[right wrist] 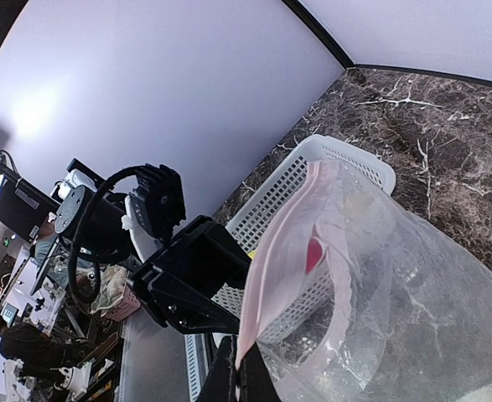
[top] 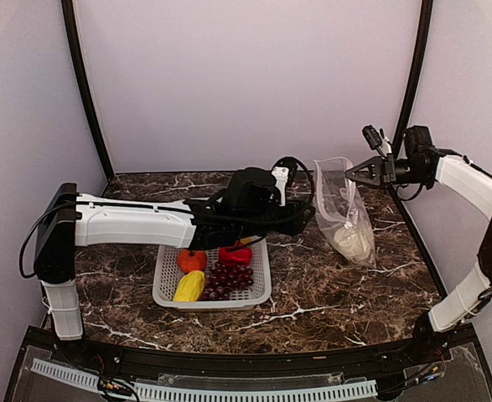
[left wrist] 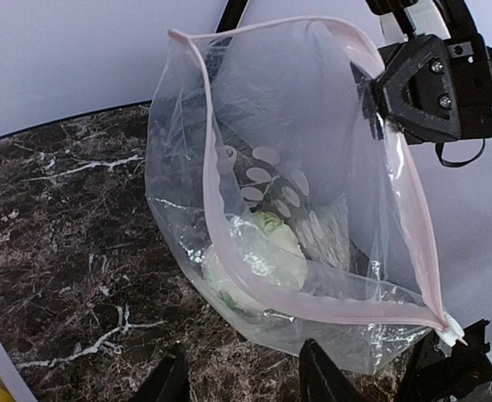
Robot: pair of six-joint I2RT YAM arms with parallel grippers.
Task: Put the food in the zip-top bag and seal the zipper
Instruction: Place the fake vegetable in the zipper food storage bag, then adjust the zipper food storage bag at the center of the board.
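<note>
The zip-top bag (top: 343, 213) hangs open at the right of the table, with the white-green cauliflower (left wrist: 266, 251) lying in its bottom. My right gripper (top: 349, 172) is shut on the bag's upper edge, pinching the pink zipper (right wrist: 275, 276) between its fingertips (right wrist: 247, 381). My left gripper (left wrist: 244, 378) hovers high above the table, just left of the bag's mouth, its jaws apart with nothing between them. The orange tomato (top: 191, 260), red pepper (top: 235, 255), dark grapes (top: 227, 280) and a yellow piece (top: 189, 287) lie in the basket.
The white perforated basket (top: 166, 285) stands at the table's middle, under my outstretched left arm. Dark marble tabletop lies around the bag. Black frame posts rise at the back left and back right, the right one close behind my right gripper.
</note>
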